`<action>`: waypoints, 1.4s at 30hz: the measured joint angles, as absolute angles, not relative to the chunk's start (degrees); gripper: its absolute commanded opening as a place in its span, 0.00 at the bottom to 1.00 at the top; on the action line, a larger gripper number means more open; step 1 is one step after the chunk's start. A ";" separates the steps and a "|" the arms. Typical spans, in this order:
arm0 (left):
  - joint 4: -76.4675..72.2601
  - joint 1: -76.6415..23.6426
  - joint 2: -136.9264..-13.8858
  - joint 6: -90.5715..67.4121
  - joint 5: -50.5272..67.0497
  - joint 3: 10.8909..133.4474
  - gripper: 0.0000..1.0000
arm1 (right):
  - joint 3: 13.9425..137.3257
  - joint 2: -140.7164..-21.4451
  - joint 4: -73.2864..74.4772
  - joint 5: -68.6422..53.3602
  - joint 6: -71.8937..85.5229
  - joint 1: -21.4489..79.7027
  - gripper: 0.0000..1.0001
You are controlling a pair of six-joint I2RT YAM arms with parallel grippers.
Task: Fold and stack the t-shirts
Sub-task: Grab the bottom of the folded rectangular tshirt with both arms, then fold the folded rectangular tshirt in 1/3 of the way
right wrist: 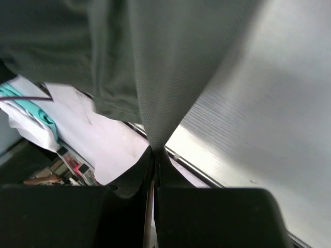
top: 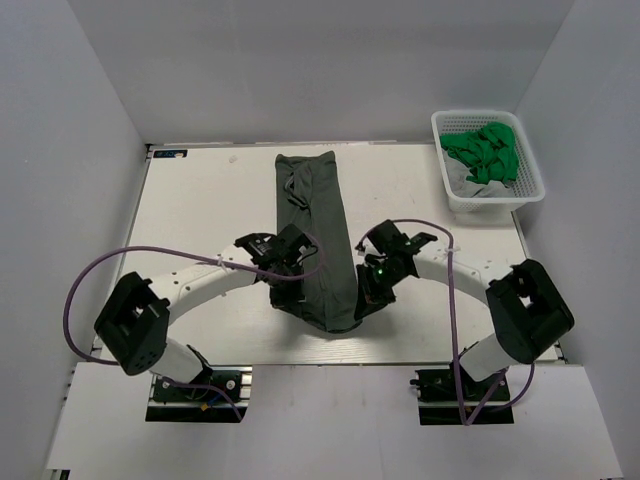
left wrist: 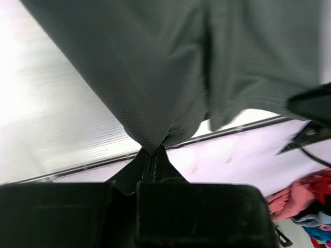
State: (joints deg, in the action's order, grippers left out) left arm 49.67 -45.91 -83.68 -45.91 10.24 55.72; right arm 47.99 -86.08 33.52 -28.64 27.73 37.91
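A charcoal grey t-shirt (top: 315, 220) lies folded into a long narrow strip down the middle of the table, its near end lifted. My left gripper (top: 283, 292) is shut on that end's left corner; in the left wrist view the cloth (left wrist: 170, 67) comes to a point between the jaws of the left gripper (left wrist: 153, 151). At the right corner my right gripper (top: 362, 303) is also shut, pinching the grey fabric (right wrist: 170, 62) at its tips, the right gripper (right wrist: 155, 150). Green t-shirts (top: 487, 150) lie heaped in the basket.
A white lattice basket (top: 452, 195) stands at the table's far right corner. The near table edge (left wrist: 77, 169) runs just below both grippers. Grey walls close in the left, back and right sides. Purple cables loop off both arms.
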 measured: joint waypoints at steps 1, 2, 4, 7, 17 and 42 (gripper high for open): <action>50.11 -45.65 -84.03 -45.89 10.22 57.17 0.00 | 49.65 -86.61 34.39 -28.34 27.90 37.80 0.00; 50.46 -45.36 -84.38 -45.89 10.02 58.28 0.00 | 51.48 -87.44 34.94 -28.18 27.97 37.67 0.00; 51.94 -44.88 -85.49 -45.95 8.91 61.06 0.00 | 54.87 -89.08 35.22 -27.86 28.03 37.28 0.00; 54.35 -44.03 -88.09 -45.87 6.35 65.58 0.00 | 59.77 -92.03 36.21 -27.20 28.14 36.21 0.00; 61.80 -37.39 -97.08 -44.36 -0.86 79.85 0.00 | 76.38 -100.25 40.60 -25.43 27.90 31.70 0.00; 54.59 -25.34 -109.12 -38.83 -2.20 92.86 0.00 | 104.33 -121.58 41.74 -25.47 28.25 25.45 0.00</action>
